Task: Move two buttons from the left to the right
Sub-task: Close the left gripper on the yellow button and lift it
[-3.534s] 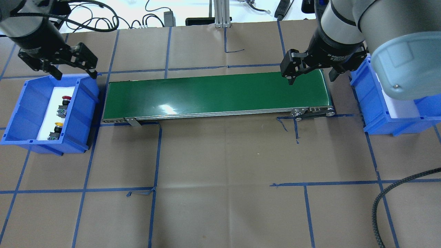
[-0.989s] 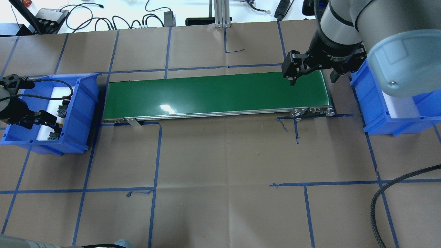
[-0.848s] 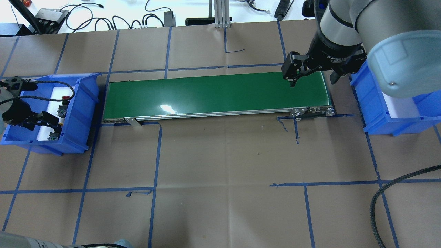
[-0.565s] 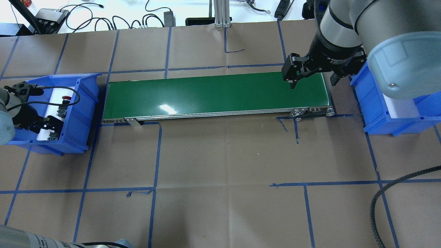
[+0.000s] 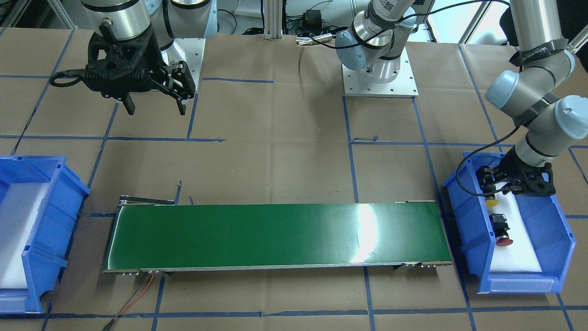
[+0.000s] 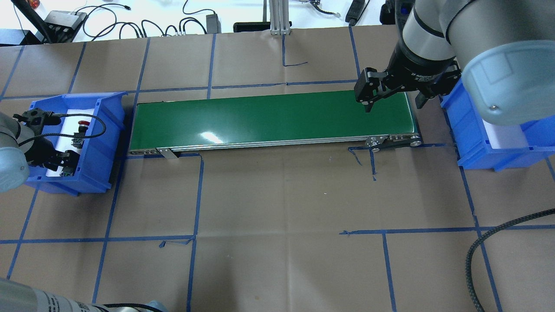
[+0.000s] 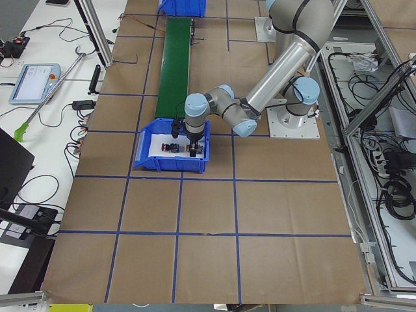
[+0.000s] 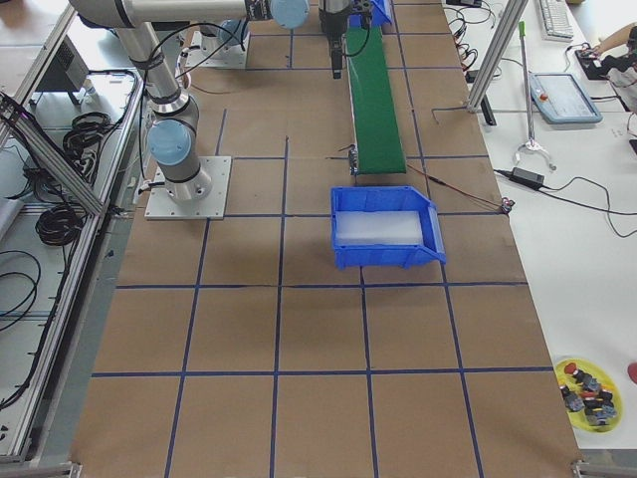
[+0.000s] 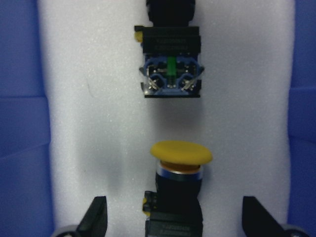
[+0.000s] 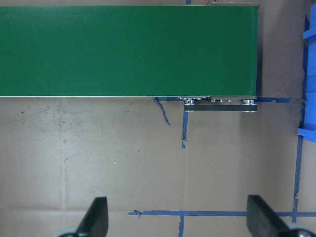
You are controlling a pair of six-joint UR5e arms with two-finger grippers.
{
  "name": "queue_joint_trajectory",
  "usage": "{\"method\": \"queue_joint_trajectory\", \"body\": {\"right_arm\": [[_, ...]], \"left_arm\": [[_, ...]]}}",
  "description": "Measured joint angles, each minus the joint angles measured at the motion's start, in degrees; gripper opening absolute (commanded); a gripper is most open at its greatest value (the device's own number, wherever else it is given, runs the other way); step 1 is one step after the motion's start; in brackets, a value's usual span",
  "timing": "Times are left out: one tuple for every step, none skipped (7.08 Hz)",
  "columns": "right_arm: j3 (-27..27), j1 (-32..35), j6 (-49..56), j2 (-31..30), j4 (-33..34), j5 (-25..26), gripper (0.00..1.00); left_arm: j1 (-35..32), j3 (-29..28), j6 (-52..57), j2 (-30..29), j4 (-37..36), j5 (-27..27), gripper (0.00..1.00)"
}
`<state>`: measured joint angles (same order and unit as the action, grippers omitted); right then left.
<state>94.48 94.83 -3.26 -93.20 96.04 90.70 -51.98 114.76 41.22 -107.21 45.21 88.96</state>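
Note:
The yellow-capped button point(image 9: 181, 152) lies on white foam in the left blue bin point(image 6: 102, 130), its black body between my open left gripper's point(image 9: 175, 217) fingers point(image 9: 96, 219). The jaws stand apart on either side and do not touch it. The red-capped button point(image 5: 501, 230) lies just beyond it in the same bin; the left wrist view shows only its body point(image 9: 170, 64). In the front-facing view the left gripper point(image 5: 500, 188) sits low in the bin over the yellow cap point(image 5: 491, 201). My right gripper point(image 6: 390, 93) is open and empty above the table beside the right end of the green conveyor point(image 6: 269, 117).
A second blue bin point(image 6: 477, 138) with a white foam floor stands past the conveyor's right end. The table is brown paper with blue tape lines. A black cable point(image 6: 481, 255) lies at the front right. The left bin's walls point(image 9: 19, 123) flank the gripper closely.
My left arm came down from above the bin's far edge into the bin and settled over the yellow button. The right gripper has barely moved.

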Motion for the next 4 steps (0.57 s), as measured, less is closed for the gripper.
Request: {"method": "queue_joint_trajectory", "body": {"right_arm": [[0.0, 0.0, 0.0, 0.0, 0.0, 0.0, 1.0], [0.0, 0.0, -0.1, 0.1, 0.0, 0.0, 1.0], [0.0, 0.0, -0.1, 0.1, 0.0, 0.0, 1.0], [0.0, 0.0, -0.1, 0.2, 0.0, 0.0, 1.0]], "left_arm": [[0.0, 0.0, 0.0, -0.1, 0.0, 0.0, 0.67], [0.0, -0.1, 0.0, -0.2, 0.0, 0.0, 0.49], [0.0, -0.4, -0.2, -0.2, 0.0, -0.1, 0.33], [0.0, -0.6, -0.4, -0.3, 0.0, -0.2, 0.23]]}}
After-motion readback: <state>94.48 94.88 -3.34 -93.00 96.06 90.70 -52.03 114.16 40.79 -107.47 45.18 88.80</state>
